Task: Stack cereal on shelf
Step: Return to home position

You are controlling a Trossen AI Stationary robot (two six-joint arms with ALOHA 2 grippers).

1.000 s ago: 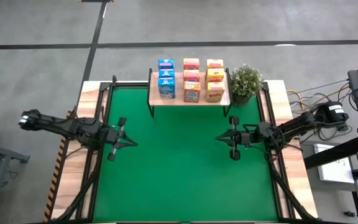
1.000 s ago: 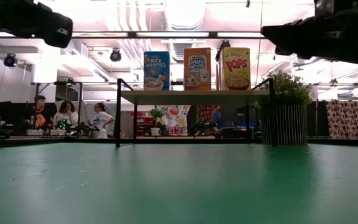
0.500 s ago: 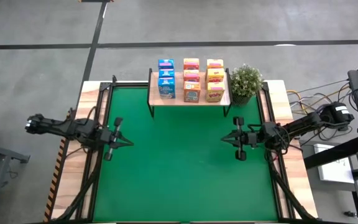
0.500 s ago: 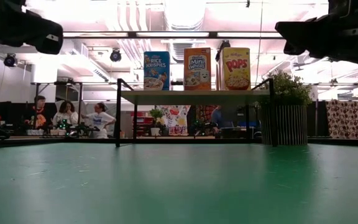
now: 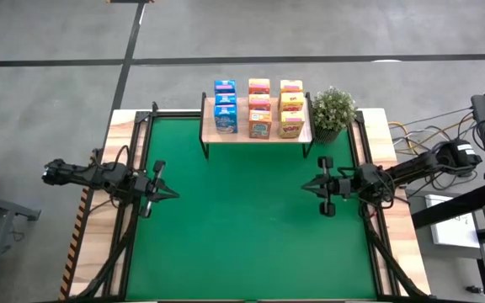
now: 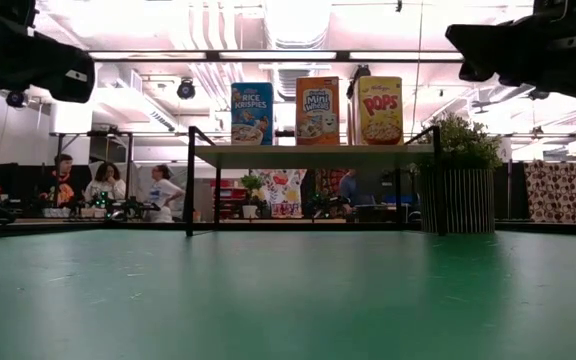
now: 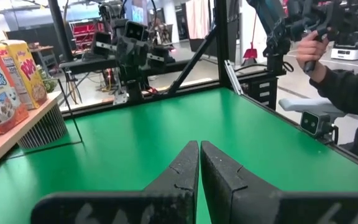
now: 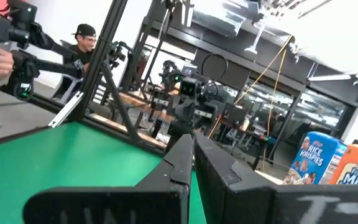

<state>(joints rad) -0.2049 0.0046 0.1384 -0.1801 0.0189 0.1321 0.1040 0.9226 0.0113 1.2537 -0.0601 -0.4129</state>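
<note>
Nine small cereal boxes (image 5: 258, 108) stand upright on the light-wood shelf (image 5: 258, 135) at the mat's far edge: a blue column on the left, an orange-red one in the middle, a yellow one on the right. The low view shows the front blue (image 6: 252, 113), orange-red (image 6: 317, 110) and yellow (image 6: 380, 110) boxes on the shelf board (image 6: 312, 151). My left gripper (image 5: 173, 194) hangs shut above the mat's left side, far from the shelf. Over the mat's right side, my right gripper (image 5: 303, 188) is shut too. Both hold nothing.
A green potted plant (image 5: 333, 111) stands right of the shelf. The green mat (image 5: 242, 236) lies between the two grippers. Black frame rails run along the table's sides. People sit in the room beyond the table (image 6: 108, 185).
Both arms have drawn back outward: the left gripper toward the table's left edge, the right gripper toward the right edge. The boxes and shelf have stayed still.
</note>
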